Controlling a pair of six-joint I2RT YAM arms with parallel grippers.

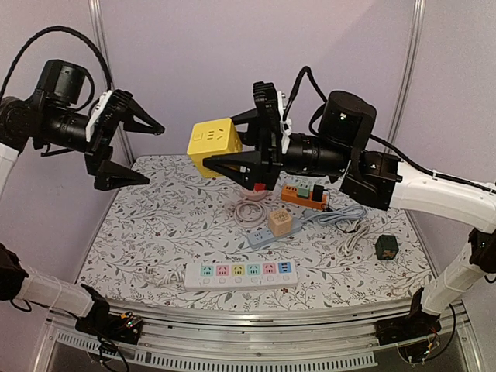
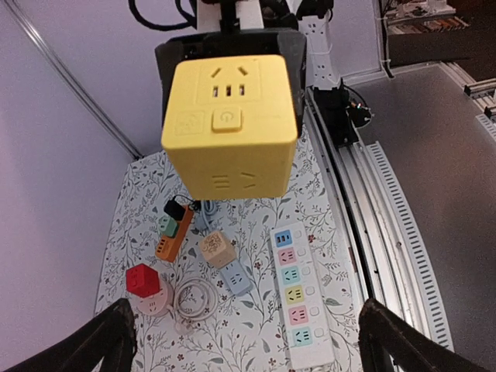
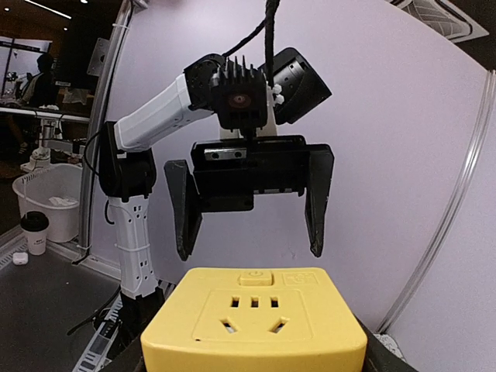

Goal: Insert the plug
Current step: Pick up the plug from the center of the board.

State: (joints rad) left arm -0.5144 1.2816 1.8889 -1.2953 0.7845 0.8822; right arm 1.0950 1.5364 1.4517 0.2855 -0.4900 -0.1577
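A yellow cube socket adapter (image 1: pixel 213 143) hangs in the air above the back of the table, gripped between the fingers of my right gripper (image 1: pixel 225 143). In the right wrist view the cube (image 3: pixel 254 318) fills the bottom, socket face up. In the left wrist view the cube (image 2: pixel 229 128) shows its socket face and power button. My left gripper (image 1: pixel 155 155) is open and empty, raised at the left and facing the cube. Its fingers (image 2: pixel 85 349) frame the left wrist view. Any prongs on the cube are hidden.
A white power strip with coloured sockets (image 1: pixel 242 273) lies near the front. Behind it are a blue strip with a beige cube (image 1: pixel 279 223), an orange strip (image 1: pixel 304 195), a red cube (image 1: pixel 254 186), a coiled white cable (image 1: pixel 248 211) and a dark cube (image 1: pixel 386 246).
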